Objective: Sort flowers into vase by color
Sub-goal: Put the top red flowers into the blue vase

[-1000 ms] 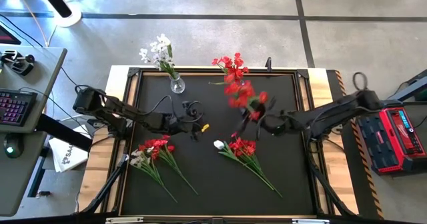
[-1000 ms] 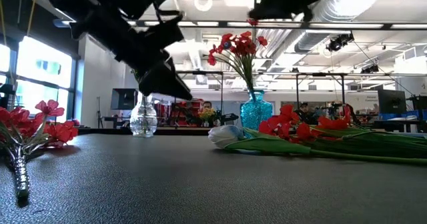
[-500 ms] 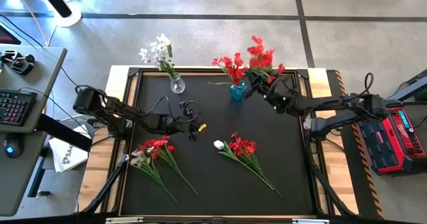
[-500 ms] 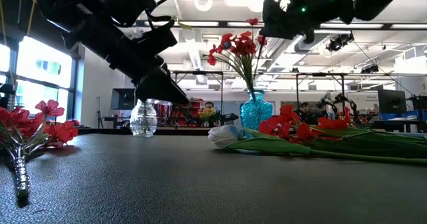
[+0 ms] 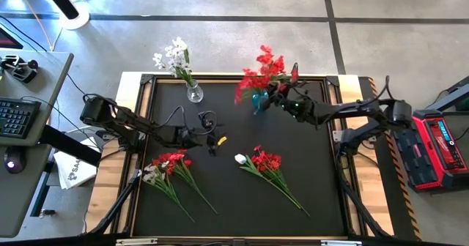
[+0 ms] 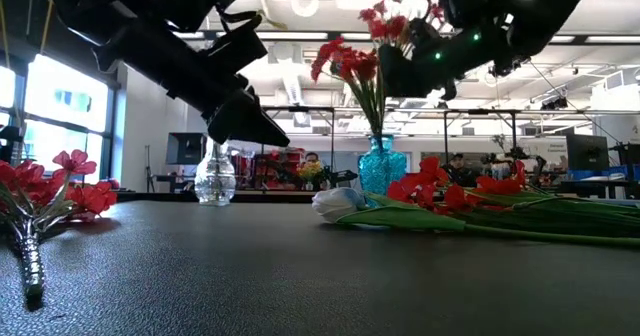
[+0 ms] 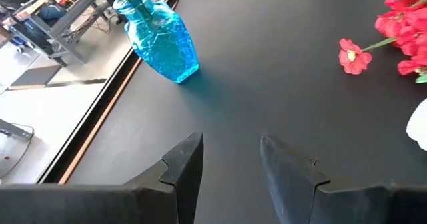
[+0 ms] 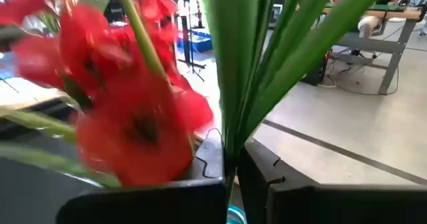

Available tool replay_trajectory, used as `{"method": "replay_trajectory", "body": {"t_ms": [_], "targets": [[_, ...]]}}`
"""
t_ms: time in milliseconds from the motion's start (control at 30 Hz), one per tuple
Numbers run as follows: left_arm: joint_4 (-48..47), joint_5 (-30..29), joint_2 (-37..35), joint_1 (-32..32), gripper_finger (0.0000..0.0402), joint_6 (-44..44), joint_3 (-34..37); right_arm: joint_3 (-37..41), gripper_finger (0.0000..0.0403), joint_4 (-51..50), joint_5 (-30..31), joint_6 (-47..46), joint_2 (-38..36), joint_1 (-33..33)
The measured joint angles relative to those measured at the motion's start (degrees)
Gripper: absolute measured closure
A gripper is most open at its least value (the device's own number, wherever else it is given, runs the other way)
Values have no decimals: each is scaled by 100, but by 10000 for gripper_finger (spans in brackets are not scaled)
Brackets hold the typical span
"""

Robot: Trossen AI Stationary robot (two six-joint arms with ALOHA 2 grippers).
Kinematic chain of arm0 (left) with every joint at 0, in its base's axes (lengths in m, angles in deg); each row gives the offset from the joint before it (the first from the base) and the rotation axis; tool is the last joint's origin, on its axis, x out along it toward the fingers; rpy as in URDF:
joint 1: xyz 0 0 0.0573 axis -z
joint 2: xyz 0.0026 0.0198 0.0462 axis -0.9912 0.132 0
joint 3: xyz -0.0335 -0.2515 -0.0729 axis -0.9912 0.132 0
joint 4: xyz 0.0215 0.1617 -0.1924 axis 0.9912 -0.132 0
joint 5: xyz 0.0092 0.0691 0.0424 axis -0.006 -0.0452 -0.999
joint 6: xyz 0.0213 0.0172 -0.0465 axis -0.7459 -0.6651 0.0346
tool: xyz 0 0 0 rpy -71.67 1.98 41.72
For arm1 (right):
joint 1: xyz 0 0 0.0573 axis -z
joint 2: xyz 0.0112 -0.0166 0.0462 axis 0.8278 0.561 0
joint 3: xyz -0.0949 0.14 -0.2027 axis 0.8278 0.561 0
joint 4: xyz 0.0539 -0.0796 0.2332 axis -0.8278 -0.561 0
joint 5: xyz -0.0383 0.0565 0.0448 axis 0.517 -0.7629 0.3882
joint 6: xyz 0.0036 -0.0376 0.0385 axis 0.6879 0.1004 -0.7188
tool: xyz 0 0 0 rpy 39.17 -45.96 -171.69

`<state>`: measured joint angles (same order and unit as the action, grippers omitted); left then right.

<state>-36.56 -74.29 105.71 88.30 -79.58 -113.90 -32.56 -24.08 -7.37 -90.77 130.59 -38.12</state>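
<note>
My right gripper (image 5: 282, 103) pinches a red-bloomed sprig on green stems (image 5: 265, 69) above the blue glass vase (image 5: 259, 100) near the tabletop's far edge. My left gripper (image 5: 212, 141) hangs mid-table, fingers (image 7: 183, 174) narrowly parted, holding nothing.

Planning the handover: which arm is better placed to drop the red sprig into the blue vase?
Right. The right gripper is shut on the red sprig just beside the blue vase; the left gripper hovers open mid-table.
</note>
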Motion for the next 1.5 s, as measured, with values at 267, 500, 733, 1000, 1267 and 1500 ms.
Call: {"method": "replay_trajectory", "body": {"t_ms": [267,500,733,1000,1267,1500], "targets": [[134,0,0,170,264,-23,-4,0,402,-6,7,111,90,0],[251,1,-163,282,264,-101,-13,0,323,-289,2,10,90,107],[15,98,-812,399,264,134,-13,0,197,-798,-16,-153,-238,249],[-975,101,-1915,451,264,308,-13,0,130,-2098,-708,-601,-1329,178],[-2394,78,-3152,802,264,822,-13,0,128,-3399,-388,-931,-2599,-759],[-3293,75,-3595,1271,264,1220,-13,321,128,-2972,367,-691,-2567,-2341]]}}
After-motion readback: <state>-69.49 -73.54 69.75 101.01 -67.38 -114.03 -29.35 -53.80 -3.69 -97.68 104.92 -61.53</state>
